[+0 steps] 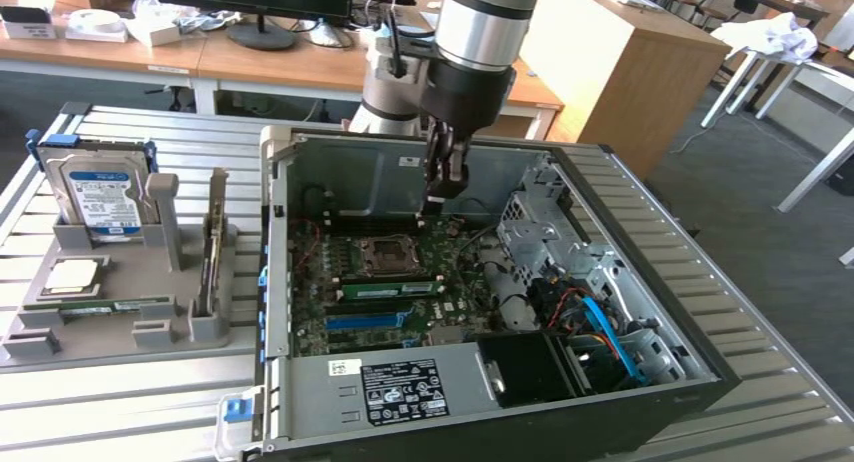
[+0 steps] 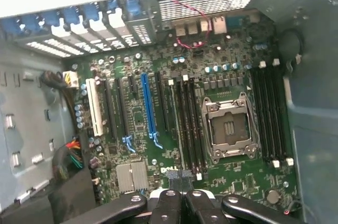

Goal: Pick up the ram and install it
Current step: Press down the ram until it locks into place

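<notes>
A ram [image 1: 107, 305], a long thin green stick, lies flat in the grey holder [image 1: 80, 337] at the exterior view's left. Another green stick of the same kind [image 1: 387, 286] stands in a motherboard slot just below the empty CPU socket [image 1: 387, 254]. My gripper [image 1: 447, 190] hangs inside the open computer case, above the back of the motherboard [image 1: 340, 327]. It is shut with nothing between its fingers. In the wrist view the gripper [image 2: 185, 200] is closed tip to tip above the black memory slots [image 2: 193, 123] beside the CPU socket [image 2: 228, 128].
The holder also carries an upright hard drive [image 1: 104, 197], a square silver CPU chip [image 1: 74, 274] and an upright expansion card [image 1: 214, 242]. The case walls [image 1: 274, 232], a drive cage [image 1: 534, 242] and blue cables [image 1: 601, 327] ring the motherboard. Desks stand behind the slatted metal table [image 1: 120, 402].
</notes>
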Tool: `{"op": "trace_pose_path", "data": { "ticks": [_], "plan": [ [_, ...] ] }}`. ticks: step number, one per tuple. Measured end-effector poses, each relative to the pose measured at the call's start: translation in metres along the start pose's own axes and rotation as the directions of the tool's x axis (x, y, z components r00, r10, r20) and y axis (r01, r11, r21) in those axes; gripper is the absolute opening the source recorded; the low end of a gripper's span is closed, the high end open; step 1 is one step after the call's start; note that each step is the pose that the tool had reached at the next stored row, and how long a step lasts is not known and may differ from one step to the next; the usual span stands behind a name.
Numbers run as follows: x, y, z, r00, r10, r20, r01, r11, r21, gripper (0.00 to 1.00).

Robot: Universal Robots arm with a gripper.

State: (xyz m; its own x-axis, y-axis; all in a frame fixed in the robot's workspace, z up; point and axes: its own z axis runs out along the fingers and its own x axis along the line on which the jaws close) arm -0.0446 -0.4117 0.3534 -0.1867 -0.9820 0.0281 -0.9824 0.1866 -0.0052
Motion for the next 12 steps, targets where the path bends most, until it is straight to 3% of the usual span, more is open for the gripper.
{"op": "trace_pose_path", "data": {
  "ticks": [2, 3, 4, 9, 12],
  "plan": [
    [0.0001, 0.0008, 0.0003, 0.9953, 0.097, -0.0007, -0.097, 0.9953, -0.0027, 0.10],
    [0.0002, 0.0013, 0.0005, 0.9870, 0.161, -0.0012, -0.161, 0.9870, -0.0044, 0.10],
    [0.0003, 0.0018, 0.0008, 0.9736, 0.228, -0.0020, -0.228, 0.9736, -0.0063, 0.10],
    [0.0004, 0.0021, 0.0011, 0.9539, 0.300, -0.0029, -0.300, 0.9539, -0.0082, 0.10],
    [0.0004, 0.0022, 0.0012, 0.9386, 0.345, -0.0036, -0.345, 0.9386, -0.0094, 0.10]
  ]
}}
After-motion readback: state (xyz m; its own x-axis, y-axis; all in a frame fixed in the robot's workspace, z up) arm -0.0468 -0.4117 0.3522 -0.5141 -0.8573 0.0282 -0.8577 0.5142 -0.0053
